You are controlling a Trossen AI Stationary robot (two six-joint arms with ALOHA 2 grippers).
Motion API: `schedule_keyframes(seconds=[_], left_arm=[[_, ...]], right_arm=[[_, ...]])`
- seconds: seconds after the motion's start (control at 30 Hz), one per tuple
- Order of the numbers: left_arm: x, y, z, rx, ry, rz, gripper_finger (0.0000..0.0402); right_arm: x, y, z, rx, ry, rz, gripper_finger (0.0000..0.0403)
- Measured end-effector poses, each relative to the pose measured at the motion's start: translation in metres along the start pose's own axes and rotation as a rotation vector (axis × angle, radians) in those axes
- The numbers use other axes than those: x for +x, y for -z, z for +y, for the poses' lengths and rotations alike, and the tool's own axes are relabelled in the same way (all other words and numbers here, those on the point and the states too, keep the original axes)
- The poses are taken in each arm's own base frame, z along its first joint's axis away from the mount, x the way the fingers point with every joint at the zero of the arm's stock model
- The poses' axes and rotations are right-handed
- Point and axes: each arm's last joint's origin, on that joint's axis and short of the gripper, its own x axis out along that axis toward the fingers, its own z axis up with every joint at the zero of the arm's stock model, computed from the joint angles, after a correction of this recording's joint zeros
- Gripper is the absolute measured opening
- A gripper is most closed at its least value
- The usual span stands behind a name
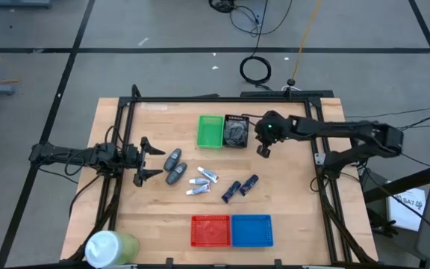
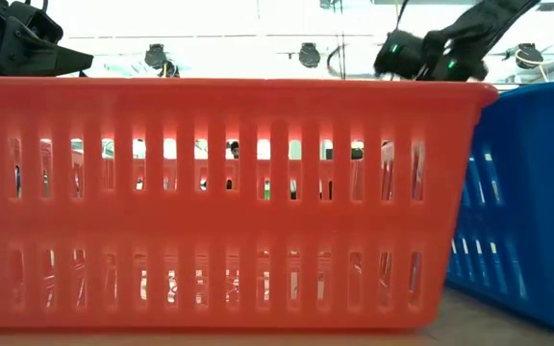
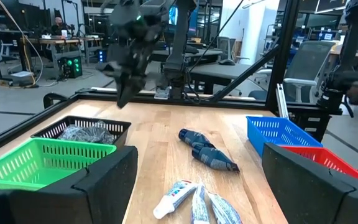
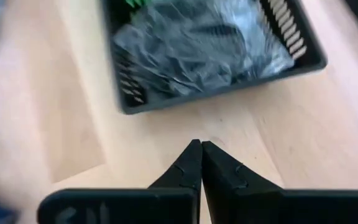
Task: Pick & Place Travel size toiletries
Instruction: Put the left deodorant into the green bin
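Most of the job looked left to do. The two grey oval containers (image 1: 174, 167), the white tubes (image 1: 203, 181) and the dark navy tubes (image 1: 240, 187) all lay on the bare wooden table (image 1: 297, 217), in the middle. The red tray (image 1: 210, 230), blue tray (image 1: 251, 230) and green tray (image 1: 210, 131) looked empty. Only the black tray (image 1: 236, 131) held something crinkly. The left gripper (image 1: 149, 161) was spread wide, just beside the grey containers and holding nothing. The right gripper (image 4: 201, 163) was pressed together near the black tray, empty too.
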Motion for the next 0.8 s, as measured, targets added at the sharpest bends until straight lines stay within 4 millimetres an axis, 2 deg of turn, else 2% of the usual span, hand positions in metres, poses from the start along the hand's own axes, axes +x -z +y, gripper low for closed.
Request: schedule_keyframes(seconds=[0.13,0.27,0.4,0.57,0.8], left_arm=[[0.000,0.000,0.000,0.000,0.000,0.000,0.0337],[0.000,0.000,0.000,0.000,0.000,0.001,0.0337],[0.000,0.000,0.000,0.000,0.000,0.001,0.0337],[0.000,0.000,0.000,0.000,0.000,0.000,0.0337],[0.000,0.000,0.000,0.000,0.000,0.000,0.0337]], right_arm=[[-0.030,-0.002,0.012,-0.047,-0.029,-0.142,0.0000],[-0.046,0.011,0.018,-0.067,-0.085,-0.313,0.0000],[-0.052,0.033,0.023,-0.083,-0.192,-0.440,0.0000],[-0.059,0.058,0.023,-0.051,-0.212,-0.525,0.0000],[-0.065,0.083,0.022,-0.015,-0.228,-0.622,0.0000]])
